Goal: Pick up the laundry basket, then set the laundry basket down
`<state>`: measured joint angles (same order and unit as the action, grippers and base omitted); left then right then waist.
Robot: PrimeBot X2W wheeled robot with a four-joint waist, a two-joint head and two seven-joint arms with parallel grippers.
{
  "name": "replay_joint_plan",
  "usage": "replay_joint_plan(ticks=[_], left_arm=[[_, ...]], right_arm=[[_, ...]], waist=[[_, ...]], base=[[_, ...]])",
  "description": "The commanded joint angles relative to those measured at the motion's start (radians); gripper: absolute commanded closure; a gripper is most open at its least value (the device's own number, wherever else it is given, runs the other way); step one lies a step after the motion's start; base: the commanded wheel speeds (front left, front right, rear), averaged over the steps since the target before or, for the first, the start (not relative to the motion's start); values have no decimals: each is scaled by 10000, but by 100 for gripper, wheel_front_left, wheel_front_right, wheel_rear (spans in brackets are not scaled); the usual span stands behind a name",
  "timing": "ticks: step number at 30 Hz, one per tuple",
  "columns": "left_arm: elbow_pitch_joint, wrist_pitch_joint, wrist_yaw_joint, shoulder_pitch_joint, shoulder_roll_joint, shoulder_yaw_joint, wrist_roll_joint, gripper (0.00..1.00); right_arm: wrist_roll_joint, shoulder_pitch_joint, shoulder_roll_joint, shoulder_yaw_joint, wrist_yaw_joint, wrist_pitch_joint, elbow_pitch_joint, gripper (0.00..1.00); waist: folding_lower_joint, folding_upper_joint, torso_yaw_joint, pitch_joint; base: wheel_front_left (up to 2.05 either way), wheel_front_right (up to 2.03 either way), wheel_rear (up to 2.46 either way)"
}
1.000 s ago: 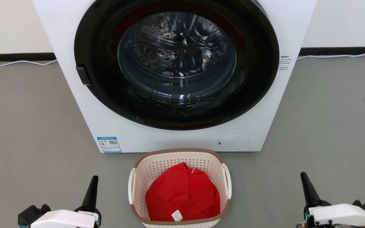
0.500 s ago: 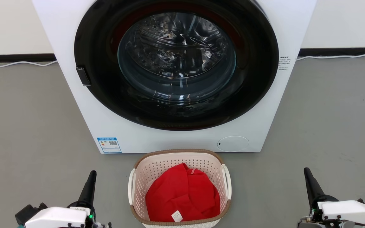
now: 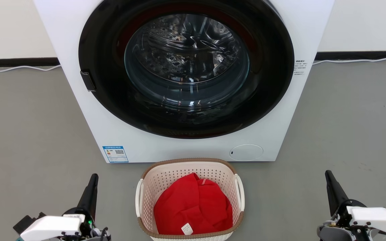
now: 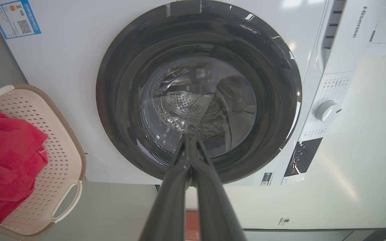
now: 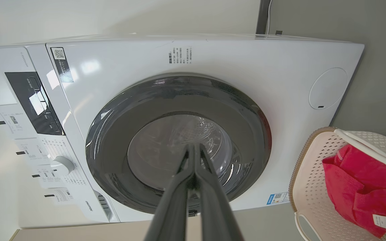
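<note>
laundry basket (image 3: 166, 175) sits flat on the floor (image 3: 28, 134) just in front of the front-load washer (image 3: 273, 134), red garment (image 3: 193, 204) inside. left hand (image 3: 93, 179) and right hand (image 3: 330, 179) are both pinched together, holding and touching nothing, well off to either side of it. fits pre-pickup or already set back down, can't tell which tbh. if a lift's still due, it'd need the white side handles (image 3: 139, 197) imo.

Before washing machine (image 3: 186, 67), laundry basket (image 3: 188, 161)
</note>
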<state>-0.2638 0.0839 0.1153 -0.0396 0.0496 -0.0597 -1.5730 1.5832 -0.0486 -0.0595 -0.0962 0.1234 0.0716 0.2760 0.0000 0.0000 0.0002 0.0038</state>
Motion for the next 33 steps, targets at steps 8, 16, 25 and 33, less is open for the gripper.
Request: replay_joint_plan(ticks=[8,16,25,33], left_arm=[[191,162,153,-669,128,-377,-492,100],[190,176,153,-671,115,-395,-477,100],[190,189,153,-672,104,-411,-463,100],[190,201,153,-673,94,-426,-451,100]], right_arm=[[483,-568,-106,98,73,195,-329,100],[460,-571,-87,71,73,217,-327,100],[439,-573,-69,46,73,237,-325,100],[420,-575,-53,24,73,255,-324,100]], waist=[[0,0,-2,-6],[0,0,-2,-6],[0,0,-2,-7],[0,0,-2,-7]], base=[[0,0,0],[0,0,0],[0,0,0],[0,0,0]])
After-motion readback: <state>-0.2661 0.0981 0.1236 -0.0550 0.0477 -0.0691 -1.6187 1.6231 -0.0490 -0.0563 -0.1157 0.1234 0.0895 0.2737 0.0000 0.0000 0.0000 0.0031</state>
